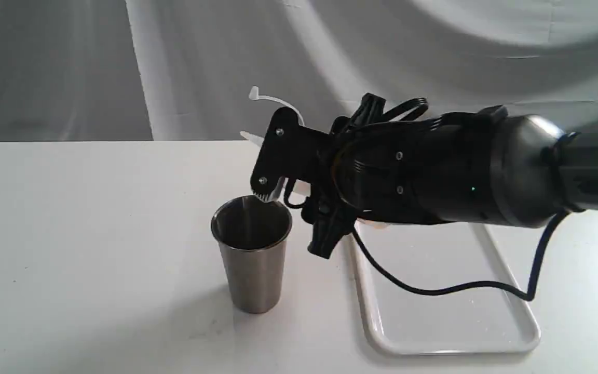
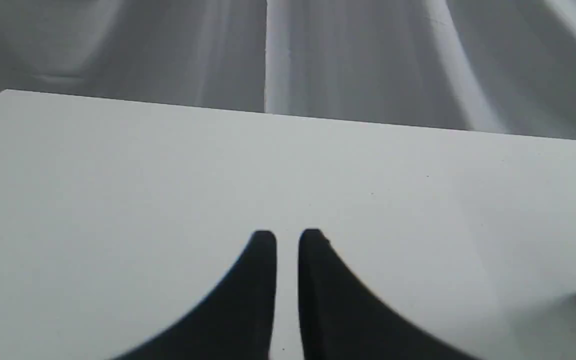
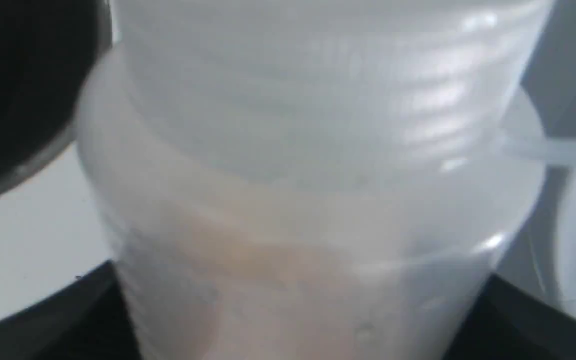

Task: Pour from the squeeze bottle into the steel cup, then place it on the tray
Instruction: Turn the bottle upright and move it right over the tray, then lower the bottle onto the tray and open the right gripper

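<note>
The left gripper point(image 2: 288, 241) is hanging over the bare left part of the table point(image 1: 70, 234), its fingers drawn almost together with only a thin slit between them and nothing in it.

To its right, the steel cup point(image 1: 252, 254) is standing upright on the table, just left of the tray, and no liquid is showing inside it.

Above the cup's rim, the right gripper point(image 1: 270, 179) is gripping the squeeze bottle point(image 1: 252, 138), jaws spread wide around its body. The bottle is lying tipped roughly sideways in the air, with its nozzle pointing left and slightly up and its cap dangling off its strap above. The wrist view is showing amber liquid pooling low in the bottle point(image 3: 308, 200). No stream is showing between nozzle and cup.

On the right, the tray point(image 1: 369, 317) is lying flat, with nothing resting on it.

The pour looks to be the step in hand, with nothing visibly coming out. The next move probably calls for turning the bottle back upright and carrying it right, over the tray, while holding a firm grip on the soft plastic.
</note>
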